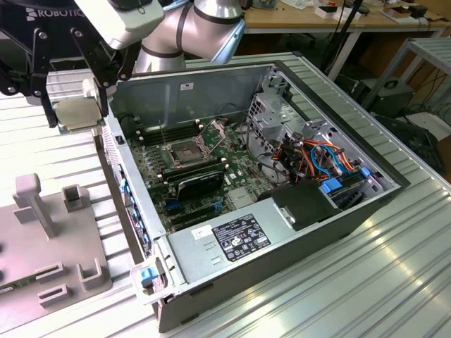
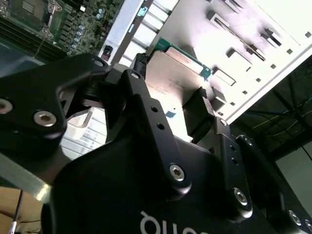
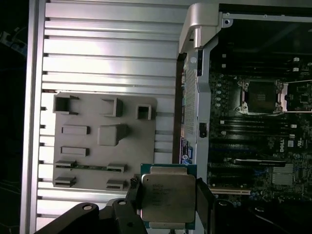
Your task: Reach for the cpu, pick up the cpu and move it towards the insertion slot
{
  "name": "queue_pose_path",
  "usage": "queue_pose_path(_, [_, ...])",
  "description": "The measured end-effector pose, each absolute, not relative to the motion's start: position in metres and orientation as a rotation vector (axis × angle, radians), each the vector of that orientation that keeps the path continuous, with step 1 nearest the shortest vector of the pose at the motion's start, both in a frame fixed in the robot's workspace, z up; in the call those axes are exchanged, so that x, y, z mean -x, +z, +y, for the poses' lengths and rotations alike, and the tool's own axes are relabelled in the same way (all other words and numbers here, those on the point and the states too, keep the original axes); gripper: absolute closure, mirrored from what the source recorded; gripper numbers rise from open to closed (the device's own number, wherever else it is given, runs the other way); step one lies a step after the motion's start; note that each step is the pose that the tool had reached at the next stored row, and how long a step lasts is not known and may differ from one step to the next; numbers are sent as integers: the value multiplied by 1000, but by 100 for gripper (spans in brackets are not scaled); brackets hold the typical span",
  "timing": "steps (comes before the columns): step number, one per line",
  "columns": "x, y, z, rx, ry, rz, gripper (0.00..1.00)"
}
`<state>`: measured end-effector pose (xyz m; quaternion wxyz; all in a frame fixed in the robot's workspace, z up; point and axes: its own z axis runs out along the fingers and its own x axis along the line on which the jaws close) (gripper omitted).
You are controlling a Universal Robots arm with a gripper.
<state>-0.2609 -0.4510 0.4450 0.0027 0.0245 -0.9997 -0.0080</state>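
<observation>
Gripper (image 3: 168, 200) clenched on the cpu (image 3: 168, 197) — aloft beside the computer case (image 1: 211, 77), apart from the insertion slot (image 1: 184, 151)

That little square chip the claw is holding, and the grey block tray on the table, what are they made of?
The cpu looks like a brushed silvery metal cap on a green circuit board, whose edge peeks out around it. The gripper pinches its sides. The tray appears to be matte grey plastic, possibly printed, though the look leaves that open.

Matt silvery metal cpu (image 3: 168, 197); ribbed brushed-metal table (image 1: 366, 282); matt grey plastic fixture (image 3: 105, 141).
</observation>
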Motion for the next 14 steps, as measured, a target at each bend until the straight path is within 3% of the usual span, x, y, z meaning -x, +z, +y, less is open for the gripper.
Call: queue_pose_path(14, [231, 445, -451, -77, -25, -3135, 45])
